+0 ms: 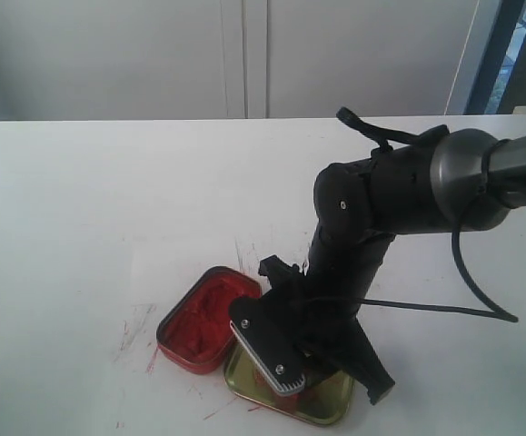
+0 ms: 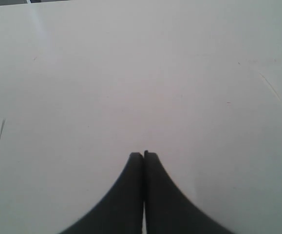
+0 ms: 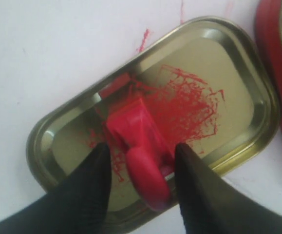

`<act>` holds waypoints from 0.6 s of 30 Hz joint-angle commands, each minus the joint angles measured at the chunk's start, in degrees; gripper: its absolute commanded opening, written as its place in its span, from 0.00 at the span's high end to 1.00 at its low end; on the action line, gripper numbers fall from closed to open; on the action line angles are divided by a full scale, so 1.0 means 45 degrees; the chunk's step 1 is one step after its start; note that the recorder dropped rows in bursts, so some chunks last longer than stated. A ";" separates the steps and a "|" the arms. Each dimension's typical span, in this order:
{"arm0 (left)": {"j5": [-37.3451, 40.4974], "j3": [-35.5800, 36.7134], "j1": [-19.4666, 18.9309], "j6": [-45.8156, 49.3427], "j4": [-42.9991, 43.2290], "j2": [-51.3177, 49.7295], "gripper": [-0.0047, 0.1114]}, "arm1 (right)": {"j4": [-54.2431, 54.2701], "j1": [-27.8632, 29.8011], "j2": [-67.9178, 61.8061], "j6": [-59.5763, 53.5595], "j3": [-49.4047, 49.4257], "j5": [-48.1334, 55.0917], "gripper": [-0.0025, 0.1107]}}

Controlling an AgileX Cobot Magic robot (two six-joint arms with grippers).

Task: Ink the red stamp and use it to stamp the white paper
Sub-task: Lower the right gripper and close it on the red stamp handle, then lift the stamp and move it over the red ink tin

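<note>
Reaching for the red stamp (image 3: 131, 122), which lay in the gold tin lid (image 3: 228, 63), I had my right gripper (image 3: 141, 146) open astride its handle, gripping nothing; next, I judged: close, lift, ink.

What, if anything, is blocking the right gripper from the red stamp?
Nothing visible. The red stamp lies in the gold lid, its handle between the open fingers of the right gripper.
</note>
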State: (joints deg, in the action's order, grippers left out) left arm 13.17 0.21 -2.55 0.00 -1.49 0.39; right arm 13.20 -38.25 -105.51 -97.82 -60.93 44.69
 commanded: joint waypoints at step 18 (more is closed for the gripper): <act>0.0023 -0.0046 -0.0028 0.0000 0.0011 -0.0088 0.96 | 0.0008 0.0004 0.0355 0.0297 0.0067 -0.0010 0.98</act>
State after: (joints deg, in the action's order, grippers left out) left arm 13.17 0.21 -2.55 0.00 -1.49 0.39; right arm 13.20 -38.25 -105.23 -97.63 -60.93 44.37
